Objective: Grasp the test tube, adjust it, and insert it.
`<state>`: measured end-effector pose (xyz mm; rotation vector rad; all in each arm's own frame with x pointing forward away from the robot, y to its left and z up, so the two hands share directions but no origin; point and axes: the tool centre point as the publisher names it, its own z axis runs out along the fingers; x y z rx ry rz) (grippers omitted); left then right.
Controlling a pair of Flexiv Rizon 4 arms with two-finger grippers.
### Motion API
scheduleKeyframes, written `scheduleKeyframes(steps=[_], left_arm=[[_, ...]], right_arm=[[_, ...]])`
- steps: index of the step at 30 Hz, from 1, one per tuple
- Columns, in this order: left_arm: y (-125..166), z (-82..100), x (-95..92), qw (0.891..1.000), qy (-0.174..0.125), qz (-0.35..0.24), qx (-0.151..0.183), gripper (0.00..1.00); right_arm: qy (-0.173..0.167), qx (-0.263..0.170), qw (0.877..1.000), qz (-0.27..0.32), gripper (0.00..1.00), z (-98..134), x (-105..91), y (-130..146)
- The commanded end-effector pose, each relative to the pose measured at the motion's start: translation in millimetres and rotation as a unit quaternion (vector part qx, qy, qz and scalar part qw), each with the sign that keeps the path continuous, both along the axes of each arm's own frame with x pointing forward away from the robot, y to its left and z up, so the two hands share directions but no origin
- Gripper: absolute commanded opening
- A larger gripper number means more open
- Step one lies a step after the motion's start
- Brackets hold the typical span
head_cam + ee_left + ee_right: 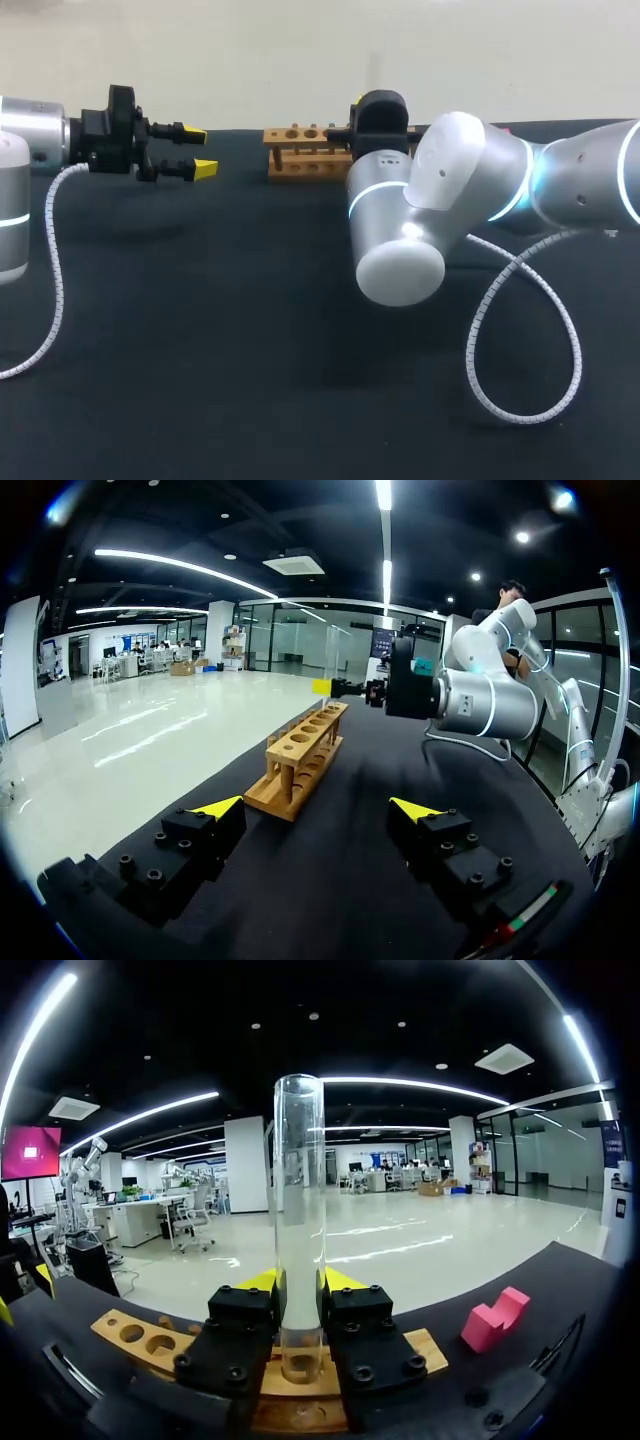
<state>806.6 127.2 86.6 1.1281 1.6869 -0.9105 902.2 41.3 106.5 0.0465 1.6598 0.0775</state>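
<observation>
A clear test tube point(300, 1200) stands upright between the fingers of my right gripper point(300, 1282), which is shut on it. The tube's lower end is at a hole of the wooden rack point(132, 1333); how deep it sits I cannot tell. In the head view my right gripper point(350, 130) hovers over the right end of the rack point(298, 150), mostly hidden by its own wrist, and the tube does not show. My left gripper point(197, 150) hangs open and empty to the left of the rack. In its wrist view the left gripper point(317, 810) faces the rack point(300, 755) and my right gripper point(325, 687).
A pink block point(495, 1318) lies on the black table beside the rack, on the right gripper's side. A white coiled cable point(520, 330) loops down from the right arm, and another cable point(50, 270) hangs from the left arm.
</observation>
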Motion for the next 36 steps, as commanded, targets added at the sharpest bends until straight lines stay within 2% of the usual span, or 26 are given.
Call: scheduleKeyframes(steps=[1, 3, 9, 10, 16, 19, 20, 21, 22, 23, 25, 27, 29, 36], left_arm=[[1, -1.1, -0.3, 1.0, -0.002, 0.0, -0.001, 1.0], [1, -1.1, -0.3, 1.0, -0.002, 0.0, -0.001, 1.0], [1, -1.1, -0.3, 1.0, -0.002, 0.0, -0.001, 1.0], [1, -1.1, -0.3, 1.0, -0.002, 0.0, -0.001, 1.0], [1, -1.1, -0.3, 1.0, -0.002, 0.0, -0.001, 1.0], [1, -1.1, -0.3, 1.0, -0.002, 0.0, -0.001, 1.0], [1, -1.1, -0.3, 1.0, -0.002, 0.0, -0.001, 1.0], [1, -1.1, -0.3, 1.0, -0.002, 0.0, -0.001, 1.0], [1, -1.1, -0.3, 1.0, -0.002, 0.0, -0.001, 1.0], [1, -1.1, -0.3, 1.0, -0.002, 0.0, -0.001, 1.0], [1, -1.1, -0.3, 1.0, -0.002, 0.0, -0.001, 1.0], [1, -1.1, -0.3, 1.0, -0.002, 0.0, -0.001, 1.0], [1, -1.1, -0.3, 1.0, -0.002, 0.0, -0.001, 1.0], [1, -1.1, -0.3, 1.0, -0.002, 0.0, -0.001, 1.0]], right_arm=[[0.0, 0.003, 1.0, 0.006, 0.0, -2, 1.4, -1], [0.001, 0.004, 1.0, 0.007, 0.11, -4, 0.4, -1], [0.002, 0.008, 1.0, 0.005, 0.25, -6, -0.7, -2], [0.002, 0.008, 1.0, 0.005, 0.33, -6, -0.7, -2], [0.0, 0.009, 1.0, 0.005, 0.44, -5, -1.3, -3], [-0.002, 0.008, 1.0, 0.003, 0.57, -3, -1.4, -3], [-0.003, 0.008, 1.0, 0.003, 0.52, -2, -1.5, -3], [-0.004, 0.008, 1.0, 0.003, 0.39, -2, -1.8, -3], [-0.005, 0.008, 1.0, 0.002, 0.31, 0, -2.3, -3], [-0.006, 0.008, 1.0, 0.001, 0.33, 1, -2.9, -3], [-0.008, 0.008, 1.0, 0.001, 0.46, 1, -4.1, -2], [-0.01, 0.008, 1.0, -0.001, 0.51, 2, -5.6, -1], [-0.012, 0.008, 1.0, -0.003, 0.7, 2, -6.8, -1], [-0.016, 0.006, 1.0, -0.007, 0.6, 6, -11.4, -1]])
